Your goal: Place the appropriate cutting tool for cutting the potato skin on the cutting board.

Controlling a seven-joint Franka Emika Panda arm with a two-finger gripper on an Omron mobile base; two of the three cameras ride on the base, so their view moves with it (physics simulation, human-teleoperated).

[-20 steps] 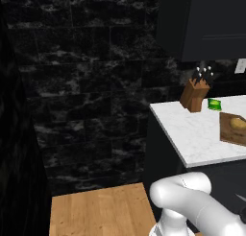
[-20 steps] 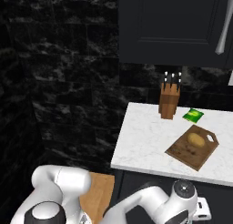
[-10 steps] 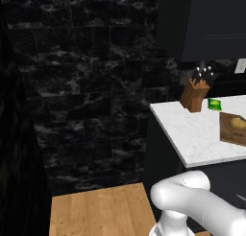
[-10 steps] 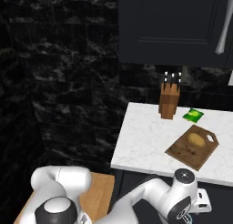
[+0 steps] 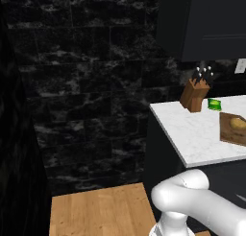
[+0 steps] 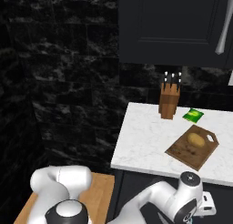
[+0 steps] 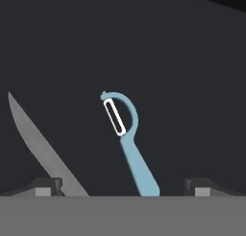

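The cutting tool, a peeler with a light-blue handle and a silvery blade, lies on a dark surface in the hand view. Its head points up and its handle end reaches down between my fingertips. My gripper is open, its fingertips set wide on either side of the handle and apart from it. The brown cutting board lies on the white counter with the yellowish potato on it. In the left base view the cutting board and potato sit at the right edge.
A grey knife blade lies left of the peeler, close to my left fingertip. A knife block and a green packet stand behind the board on the marble counter. A wooden surface lies low on the left.
My wrist has shifted slightly to the right below the counter's front edge. Board, potato and knife block have not moved.
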